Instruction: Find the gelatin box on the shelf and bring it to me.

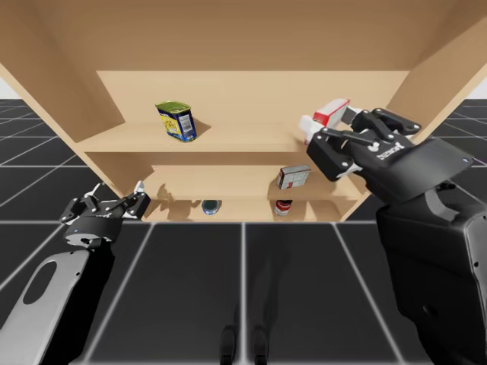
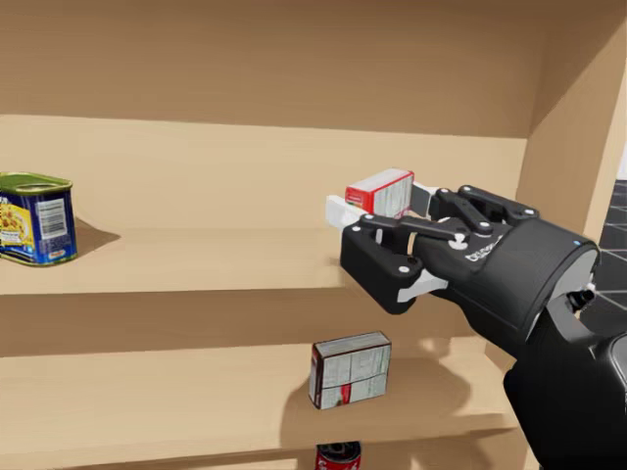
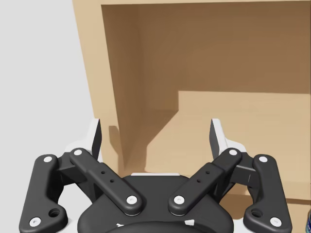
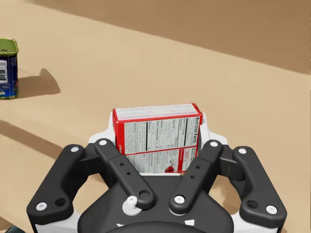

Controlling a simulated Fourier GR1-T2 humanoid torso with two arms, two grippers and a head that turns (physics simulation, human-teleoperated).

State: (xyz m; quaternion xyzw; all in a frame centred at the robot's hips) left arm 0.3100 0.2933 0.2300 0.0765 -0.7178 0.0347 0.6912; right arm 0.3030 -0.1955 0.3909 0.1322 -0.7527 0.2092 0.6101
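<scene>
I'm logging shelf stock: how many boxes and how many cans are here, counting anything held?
Boxes: 2 (red box in my right gripper, grey box)
Cans: 3 (blue-and-yellow can, blue can, red can)
Total: 5

Left gripper [image 3: 155,133]: faces into the wooden shelf [image 3: 218,58].
Fingers [image 3: 95,141]: white-tipped on black linkages, spread wide apart, nothing between them.
Side wall [image 3: 97,73]: upright panel ahead of one finger, front edge toward the camera.
Shelf board [image 3: 233,145]: pale wood ahead between the fingers, shadowed at its corner by the side wall.
Blue object [image 3: 308,223]: a sliver beside the gripper, below the board's front edge, too little showing to identify.
</scene>
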